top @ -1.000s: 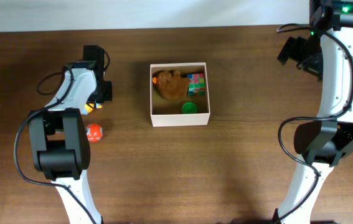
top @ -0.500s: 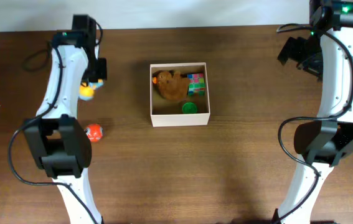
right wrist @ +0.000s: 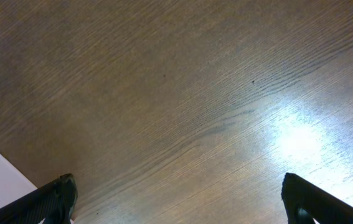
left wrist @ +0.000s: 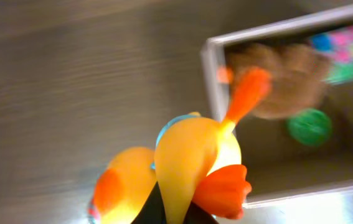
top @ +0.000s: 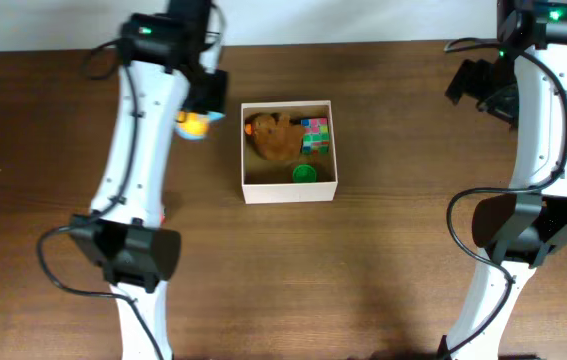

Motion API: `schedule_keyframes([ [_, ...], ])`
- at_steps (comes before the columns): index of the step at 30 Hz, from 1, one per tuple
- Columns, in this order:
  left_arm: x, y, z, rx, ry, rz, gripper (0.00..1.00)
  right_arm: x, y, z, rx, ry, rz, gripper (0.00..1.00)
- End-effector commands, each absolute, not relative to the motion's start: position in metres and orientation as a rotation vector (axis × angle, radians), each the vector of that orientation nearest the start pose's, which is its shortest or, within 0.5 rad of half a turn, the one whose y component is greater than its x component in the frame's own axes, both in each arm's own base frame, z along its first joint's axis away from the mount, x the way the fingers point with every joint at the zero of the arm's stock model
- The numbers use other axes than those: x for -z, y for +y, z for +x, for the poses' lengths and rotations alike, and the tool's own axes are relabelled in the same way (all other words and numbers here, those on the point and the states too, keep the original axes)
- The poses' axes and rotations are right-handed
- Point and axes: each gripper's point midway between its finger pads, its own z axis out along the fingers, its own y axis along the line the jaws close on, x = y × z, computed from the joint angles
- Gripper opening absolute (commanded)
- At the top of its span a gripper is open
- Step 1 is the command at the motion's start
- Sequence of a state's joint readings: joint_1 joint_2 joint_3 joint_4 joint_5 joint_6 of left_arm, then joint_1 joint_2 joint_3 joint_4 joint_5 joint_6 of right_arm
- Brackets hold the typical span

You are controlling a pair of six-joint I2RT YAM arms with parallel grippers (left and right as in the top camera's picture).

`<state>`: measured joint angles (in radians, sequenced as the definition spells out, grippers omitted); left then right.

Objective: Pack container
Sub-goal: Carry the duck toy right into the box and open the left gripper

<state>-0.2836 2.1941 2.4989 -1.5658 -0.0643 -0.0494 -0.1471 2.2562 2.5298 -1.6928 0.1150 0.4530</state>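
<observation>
I clench my left gripper (left wrist: 167, 211) on the yellow duck (left wrist: 195, 155) at 10 o'clock just beside the mid-table container (top: 289, 192), which holds plush (top: 275, 138), cube (top: 314, 133) and green piece (top: 305, 174), duck not yet in, right gripper (right wrist: 176, 190) released.

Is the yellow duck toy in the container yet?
Out. The left gripper holds the duck just outside the container's left wall.

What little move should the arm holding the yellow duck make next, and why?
Probably a short slide toward the container before letting go. The left gripper holds the duck just outside the left wall, not yet over the open inside.
</observation>
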Motion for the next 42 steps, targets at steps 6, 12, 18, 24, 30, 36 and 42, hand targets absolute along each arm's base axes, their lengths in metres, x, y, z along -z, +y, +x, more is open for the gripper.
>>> schedule_keyframes([
  [6,-0.231,-0.201,0.413,0.048,2.771,0.580,0.02,-0.212,-0.084,0.433,0.133,2.805,0.893,0.99],
  [12,-0.226,-0.229,0.398,-0.017,2.746,0.694,0.02,-0.212,-0.084,0.433,0.133,2.805,0.893,0.99],
  [18,-0.201,-0.237,0.390,-0.081,2.765,0.825,0.02,-0.212,-0.084,0.433,0.133,2.805,0.893,0.99],
  [24,-0.162,-0.225,0.394,-0.219,2.808,0.840,0.02,-0.212,-0.084,0.433,0.133,2.805,0.893,0.99],
  [30,-0.128,-0.225,0.396,-0.248,2.800,0.948,0.02,-0.212,-0.084,0.433,0.133,2.805,0.893,0.99],
  [36,-0.112,-0.226,0.397,-0.253,2.791,0.985,0.02,-0.212,-0.084,0.433,0.134,2.805,0.893,0.99],
  [42,-0.111,-0.225,0.397,-0.260,2.787,1.001,0.36,-0.212,-0.084,0.433,0.133,2.805,0.893,0.99],
])
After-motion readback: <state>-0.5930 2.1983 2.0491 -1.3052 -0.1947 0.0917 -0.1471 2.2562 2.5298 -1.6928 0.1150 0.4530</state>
